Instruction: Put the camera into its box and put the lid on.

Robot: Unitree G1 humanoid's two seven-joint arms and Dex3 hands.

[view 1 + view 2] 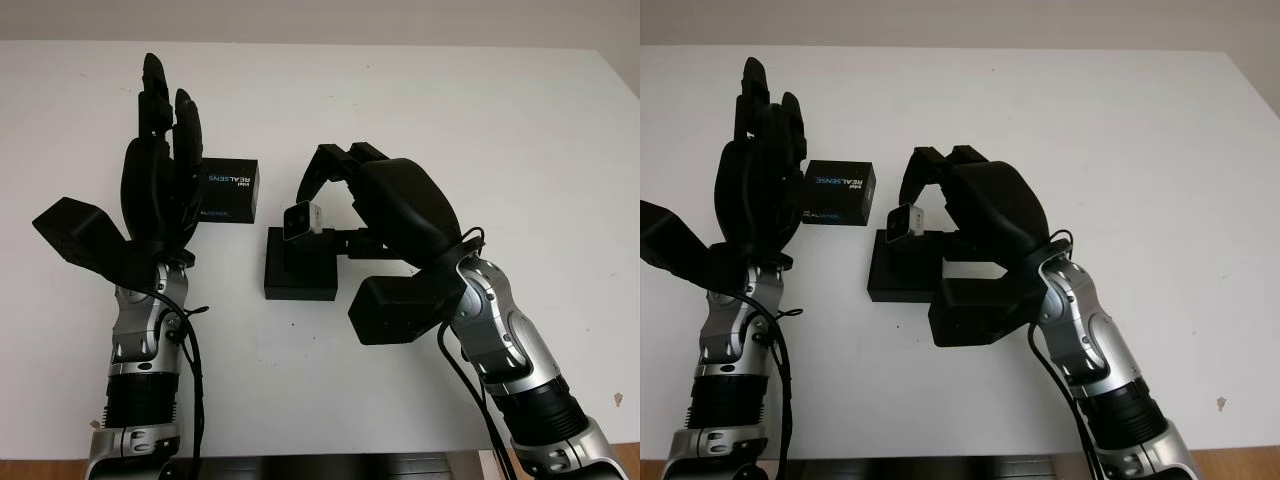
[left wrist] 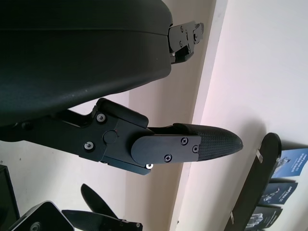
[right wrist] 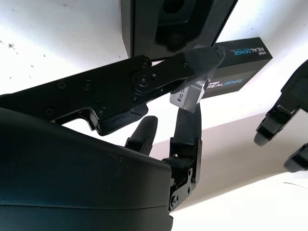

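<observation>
camera first: we see it pinched between the fingertips of our right hand, held just above the far end of the open box, which sits black and low at the middle of the table. in the right wrist view the thumb and the opposing fingers close on the two flat sides of the small silver body, with the box's moulded recess showing beyond it. we judge the camera to be light, rigid and smooth-skinned metal, so it could slip or twist in a fingertip pinch; the flat sides are the right place to hold, away from the lens face, which we treat as the fragile part.

the lid, printed with the realsense name, lies on the table just left of the box and a little farther away. our left hand is raised beside it, open and holding nothing, fingers pointing to the far edge. the lid is probably stiff light card, best taken by its long edges.

room is good: bare white table lies to the right and far side, and the near edge is well apart from the box. the tight spot is the gap between lid, box and the two hands, so we judge the lowering must be straight down into the recess.
</observation>
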